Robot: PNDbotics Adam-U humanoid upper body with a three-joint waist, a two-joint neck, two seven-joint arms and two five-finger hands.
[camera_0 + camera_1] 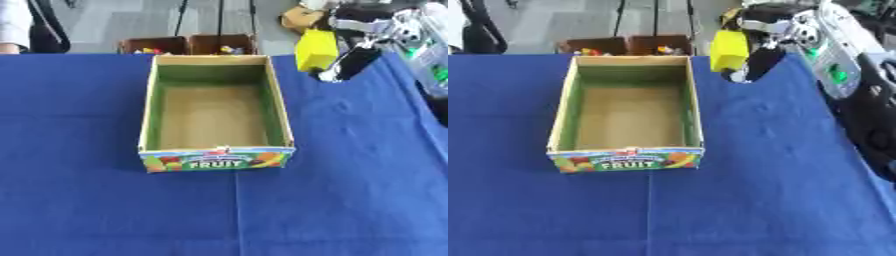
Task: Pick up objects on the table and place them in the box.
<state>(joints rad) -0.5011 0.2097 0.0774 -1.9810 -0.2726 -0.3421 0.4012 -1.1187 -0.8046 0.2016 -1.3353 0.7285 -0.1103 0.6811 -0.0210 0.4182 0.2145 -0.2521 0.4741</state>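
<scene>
The open-topped cardboard box (pixel 216 122), printed with fruit on its front, lay empty on the blue-clothed desk (pixel 79 200), so placing was not yet done, while the right hand (pixel 354 62) held a smooth yellow block (pixel 316 50) raised beside its far right corner, fingers curled round it.

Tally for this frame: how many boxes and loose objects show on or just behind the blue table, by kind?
Fruit box on the table: 1, nothing inside
Yellow block held in the right hand: 1
Brown bins behind the table's far edge: 2, with small coloured things inside
Total: 4
</scene>
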